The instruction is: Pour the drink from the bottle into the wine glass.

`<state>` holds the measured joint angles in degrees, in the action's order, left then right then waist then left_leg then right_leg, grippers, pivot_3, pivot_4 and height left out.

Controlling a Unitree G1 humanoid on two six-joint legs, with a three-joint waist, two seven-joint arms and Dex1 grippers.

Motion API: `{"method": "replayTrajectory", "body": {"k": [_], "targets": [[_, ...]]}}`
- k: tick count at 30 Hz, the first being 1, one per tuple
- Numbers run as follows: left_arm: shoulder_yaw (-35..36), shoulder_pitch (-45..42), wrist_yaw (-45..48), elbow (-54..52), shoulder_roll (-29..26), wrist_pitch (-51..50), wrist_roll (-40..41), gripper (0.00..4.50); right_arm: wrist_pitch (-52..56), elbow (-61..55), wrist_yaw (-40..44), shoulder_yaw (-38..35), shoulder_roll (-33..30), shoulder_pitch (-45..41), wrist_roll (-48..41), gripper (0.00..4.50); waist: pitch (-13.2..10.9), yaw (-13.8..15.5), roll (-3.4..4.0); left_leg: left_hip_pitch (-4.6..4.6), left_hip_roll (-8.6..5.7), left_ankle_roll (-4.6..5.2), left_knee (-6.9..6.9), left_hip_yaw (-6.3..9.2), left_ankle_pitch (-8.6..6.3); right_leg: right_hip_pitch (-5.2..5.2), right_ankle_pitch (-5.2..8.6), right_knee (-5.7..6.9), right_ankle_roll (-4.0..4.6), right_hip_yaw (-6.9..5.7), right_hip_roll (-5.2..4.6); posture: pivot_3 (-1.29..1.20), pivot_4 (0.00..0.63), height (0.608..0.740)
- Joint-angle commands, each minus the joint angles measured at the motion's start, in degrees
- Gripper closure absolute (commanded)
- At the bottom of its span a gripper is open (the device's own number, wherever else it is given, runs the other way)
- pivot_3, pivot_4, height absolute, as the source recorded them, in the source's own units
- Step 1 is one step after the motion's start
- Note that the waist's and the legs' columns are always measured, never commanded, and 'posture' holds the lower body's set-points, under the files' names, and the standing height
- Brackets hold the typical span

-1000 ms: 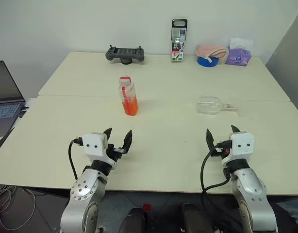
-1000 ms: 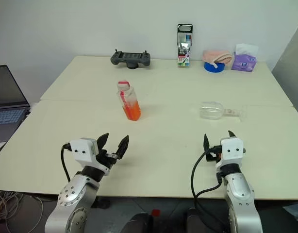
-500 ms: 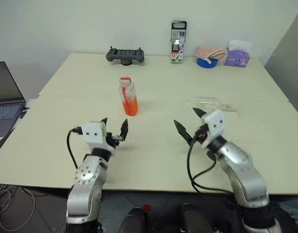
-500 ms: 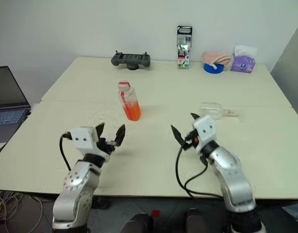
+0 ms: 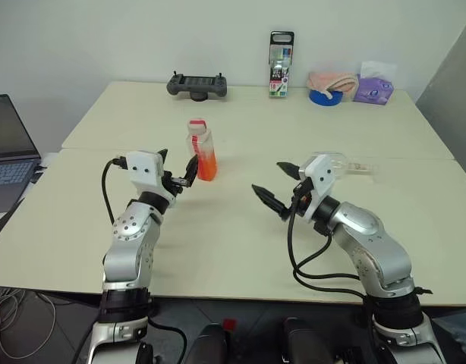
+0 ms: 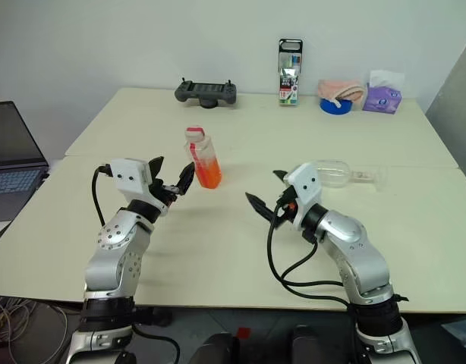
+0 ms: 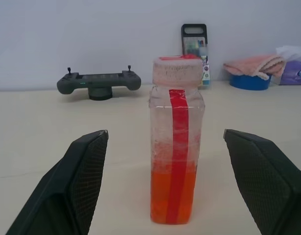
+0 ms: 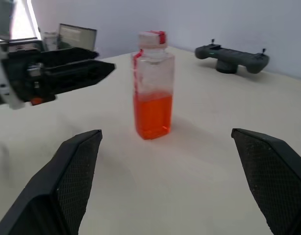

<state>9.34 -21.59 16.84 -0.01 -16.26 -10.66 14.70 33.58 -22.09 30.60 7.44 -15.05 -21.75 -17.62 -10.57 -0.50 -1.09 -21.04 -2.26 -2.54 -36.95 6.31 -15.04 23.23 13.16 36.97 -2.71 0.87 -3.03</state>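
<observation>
Grippers first, nearest the lower edge of the head views. The left gripper (image 5: 178, 168) sits left of centre, its two black fingers spread and level with the bottle, close beside it but not yet touching. The right gripper (image 5: 281, 188) is right of centre, fingers spread wide and aimed leftward across the pale cream tabletop (image 5: 240, 243), empty.

Just above the left gripper, near mid-frame, stands the small squarish clear plastic bottle (image 5: 201, 149) with its red-and-white cap on and a red label strip; the bright orange drink (image 7: 171, 196) fills roughly its lower third. Right of centre the clear stemmed wine glass (image 6: 341, 173) lies on its side, behind the right gripper.

Judging from this, the step is the reach for the bottle. It would go best with the fingers straddling the flat sides squarely, mid-height, closing gently so the bottle is not tipped. The glass must be stood upright and the cap removed before pouring.
</observation>
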Motion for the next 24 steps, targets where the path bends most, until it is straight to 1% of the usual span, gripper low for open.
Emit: {"method": "replayTrajectory", "body": {"k": [1,5,9,12,16,24], "targets": [[-0.5,-4.45,2.63,6.13,-1.33,3.45,-1.04,0.47,3.55,-2.74,3.43,1.29,-1.15,-4.35,-3.76,0.0,0.0,-0.01,0.0,0.0,0.0,0.0,0.0,0.0,0.0,0.01,0.0,0.0,0.0,0.0,0.0,0.0,0.15,0.74],[-0.85,-7.76,2.78,10.42,-1.32,5.93,-2.47,0.47,4.99,-2.89,3.67,1.33,-1.37,-6.26,-4.82,0.0,0.0,-0.03,-0.01,-0.02,-0.01,0.0,0.01,0.02,0.0,0.01,-0.01,-0.03,0.0,-0.01,0.0,0.0,0.15,0.74],[-1.79,-10.88,3.3,14.38,-0.83,8.01,-3.58,0.47,5.1,-2.39,4.51,1.83,-2.43,-6.27,-5.02,0.0,-0.01,0.0,-0.01,-0.09,-0.04,0.0,0.02,0.04,-0.01,0.06,-0.03,-0.05,0.01,-0.01,-0.03,0.0,0.15,0.74],[-1.81,-11.99,3.91,15.14,-0.24,6.84,-2.56,0.47,5.36,-2.77,4.63,1.82,-2.85,-5.99,-5.22,0.0,-0.01,0.0,-0.02,-0.09,-0.04,0.0,0.03,0.03,-0.01,0.07,-0.02,-0.05,-0.01,0.0,-0.04,0.0,0.15,0.74],[-2.09,-14.61,3.08,17.21,0.02,6.19,-3.47,0.47,5.4,-2.76,4.57,1.59,-3.09,-6.05,-5.05,0.0,-0.02,-0.01,-0.03,-0.09,-0.03,0.0,0.02,0.06,-0.01,0.08,-0.01,-0.03,-0.02,-0.03,-0.03,0.0,0.15,0.74],[-2.73,-18.33,1.64,23.7,-0.72,10.14,-7.06,0.47,5.47,-3.1,4.27,2.15,-3.82,-6.51,-4.47,0.0,-0.02,-0.03,-0.03,-0.09,-0.04,-0.01,0.02,0.04,0.0,0.08,-0.01,-0.04,-0.03,-0.03,-0.03,0.0,0.15,0.74]]}}
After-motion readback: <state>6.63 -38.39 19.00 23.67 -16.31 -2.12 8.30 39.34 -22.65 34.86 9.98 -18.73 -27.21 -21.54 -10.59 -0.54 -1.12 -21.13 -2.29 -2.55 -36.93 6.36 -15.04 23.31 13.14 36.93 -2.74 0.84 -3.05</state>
